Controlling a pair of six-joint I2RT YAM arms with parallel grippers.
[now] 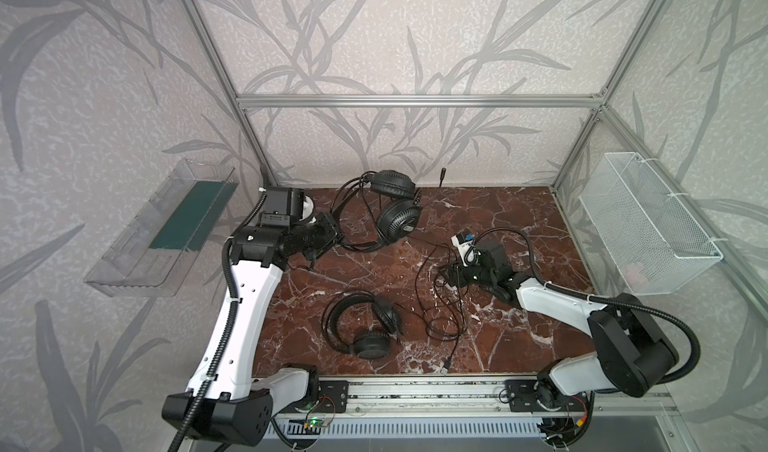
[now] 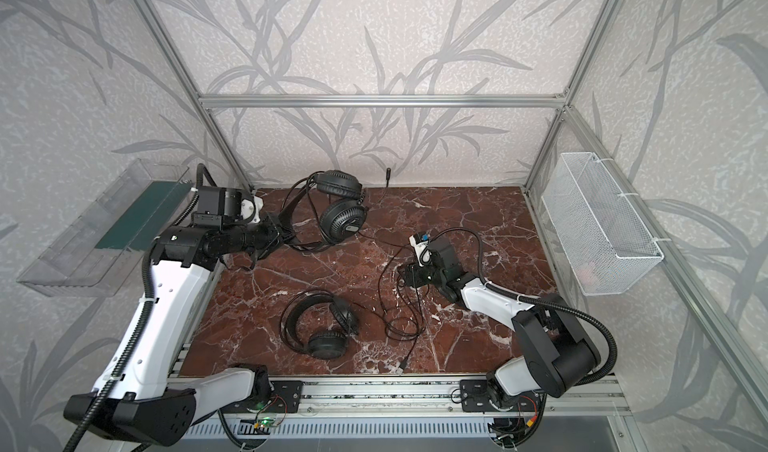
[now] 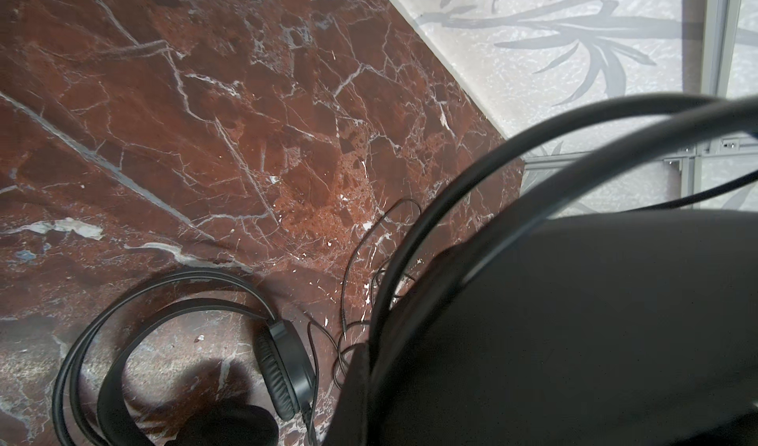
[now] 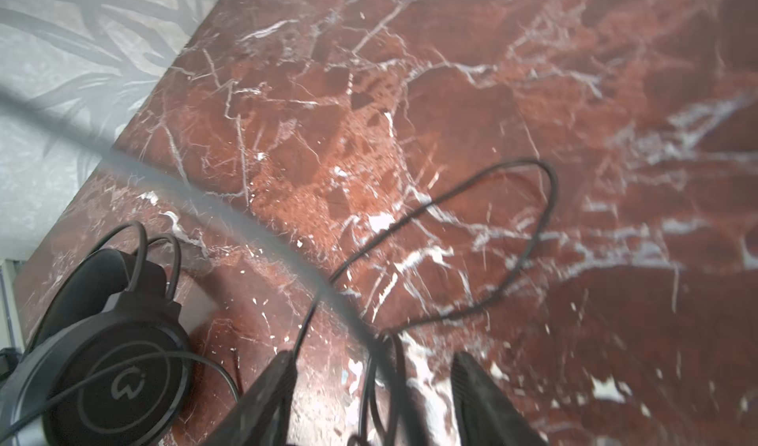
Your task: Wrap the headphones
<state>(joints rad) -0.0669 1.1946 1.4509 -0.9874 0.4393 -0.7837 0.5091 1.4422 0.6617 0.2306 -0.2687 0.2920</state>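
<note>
Headphones (image 1: 399, 223) at table (image 1: 519, 213) back edge; left end effector (image 1: 336, 234) clamped on headband (image 3: 434, 212), probably anchoring. Right end effector (image 4: 369, 403) jaws apart around loose cable (image 4: 554, 196), probably gathering slack. Second headset (image 1: 371, 344) near front, untouched.

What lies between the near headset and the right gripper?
Loose loops of thin black cable lie on the marble tabletop between the near headset and the right gripper, some strands running between its open jaws. Both top views show this.
</note>
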